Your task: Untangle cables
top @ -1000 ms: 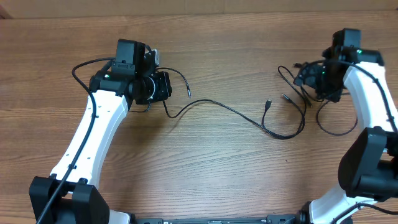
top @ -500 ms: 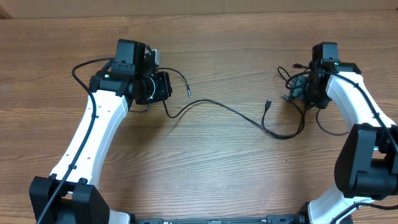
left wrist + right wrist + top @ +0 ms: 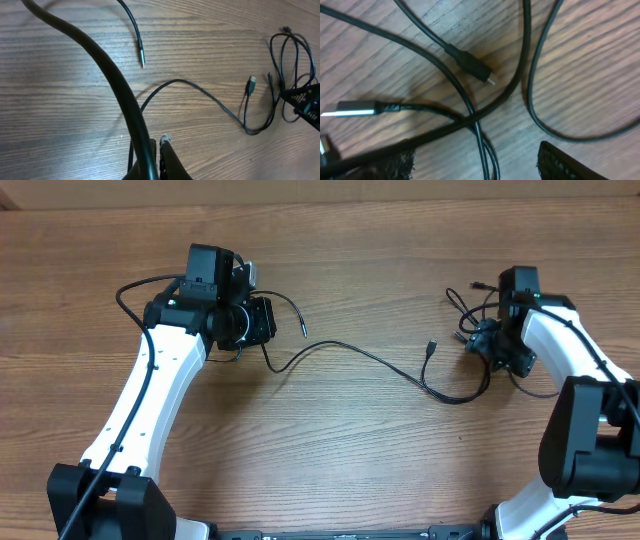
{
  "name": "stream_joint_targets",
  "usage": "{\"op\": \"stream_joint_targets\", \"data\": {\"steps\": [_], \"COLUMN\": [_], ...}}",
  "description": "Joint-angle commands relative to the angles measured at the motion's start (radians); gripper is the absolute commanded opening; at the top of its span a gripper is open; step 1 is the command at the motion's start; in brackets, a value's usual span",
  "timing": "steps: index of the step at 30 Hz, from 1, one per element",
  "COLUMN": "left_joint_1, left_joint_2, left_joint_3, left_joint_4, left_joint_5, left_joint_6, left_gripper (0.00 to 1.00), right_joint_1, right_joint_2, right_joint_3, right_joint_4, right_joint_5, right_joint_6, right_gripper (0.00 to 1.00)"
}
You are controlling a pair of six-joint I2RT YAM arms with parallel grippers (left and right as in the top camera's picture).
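Note:
Thin black cables lie on the wooden table. One long cable runs from my left gripper to the right and curls up into a small plug. A second end with a slim plug lies beside the left gripper. In the left wrist view my left gripper is shut, with a cable at its fingers. My right gripper is open, low over a tangle of cable loops. In the right wrist view the open fingers straddle crossing cables with two plugs nearby.
A thick black arm cable crosses the left wrist view. A loose loop lies on the table just below the right gripper. The table's far edge runs along the top.
My right gripper has moved down onto the tangle, and the loops there have shifted a little. The left arm and the long cable have not moved.

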Motion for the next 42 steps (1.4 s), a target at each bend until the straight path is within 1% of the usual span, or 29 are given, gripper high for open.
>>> {"op": "stream_joint_targets", "data": {"steps": [1,4,7,9,13,19,22,32,34,35,36,37,39,40,41,42], "left_joint_1": [-0.004,-0.004,-0.004,-0.004,-0.004,-0.004,-0.004,-0.004,-0.004,-0.004,-0.004,-0.004,-0.004,-0.004,-0.004,-0.004], "left_joint_2": [-0.010,-0.010,-0.010,-0.010,-0.010,-0.010,-0.010,-0.010,-0.010,-0.010,-0.010,-0.010,-0.010,-0.010,-0.010,-0.010], "left_joint_3": [0.009,0.009,0.009,0.009,0.009,0.009,0.009,0.009,0.009,0.009,0.009,0.009,0.009,0.009,0.009,0.009], "left_joint_4": [0.000,0.000,0.000,0.000,-0.001,0.001,0.000,-0.002,-0.002,-0.002,-0.002,-0.002,-0.002,-0.002,-0.002,-0.002], "left_joint_5": [-0.007,-0.007,-0.007,-0.007,-0.007,-0.007,-0.007,-0.007,-0.007,-0.007,-0.007,-0.007,-0.007,-0.007,-0.007,-0.007], "left_joint_6": [0.023,0.023,0.023,0.023,0.023,0.023,0.023,0.023,0.023,0.023,0.023,0.023,0.023,0.023,0.023,0.023], "left_gripper": [0.05,0.04,0.04,0.04,0.04,0.04,0.04,0.04,0.04,0.04,0.04,0.04,0.04,0.04,0.04,0.04], "right_joint_1": [-0.003,-0.003,-0.003,-0.003,-0.003,-0.003,-0.003,-0.003,-0.003,-0.003,-0.003,-0.003,-0.003,-0.003,-0.003,-0.003], "right_joint_2": [0.000,0.000,0.000,0.000,0.000,0.000,0.000,0.000,0.000,0.000,0.000,0.000,0.000,0.000,0.000,0.000], "right_joint_3": [-0.041,-0.067,-0.088,-0.097,-0.101,-0.105,-0.112,-0.172,-0.173,-0.173,-0.173,-0.173,-0.173,-0.173,-0.173,-0.172], "right_joint_4": [0.058,0.124,0.177,0.201,0.208,0.206,0.222,0.291,0.293,0.296,0.299,0.299,0.303,0.305,0.306,0.305], "right_joint_5": [-0.002,-0.004,-0.004,-0.004,-0.004,-0.004,-0.003,0.021,0.023,0.023,0.023,0.023,0.023,0.022,0.022,0.022], "right_joint_6": [0.013,0.039,0.063,0.087,0.121,0.197,0.218,0.218,0.218,0.218,0.217,0.217,0.217,0.218,0.217,0.217], "right_gripper": [0.75,0.72,0.62,0.59,0.58,0.47,0.46,0.46,0.44,0.42,0.36,0.30,0.14,0.08,0.04,0.04]}}
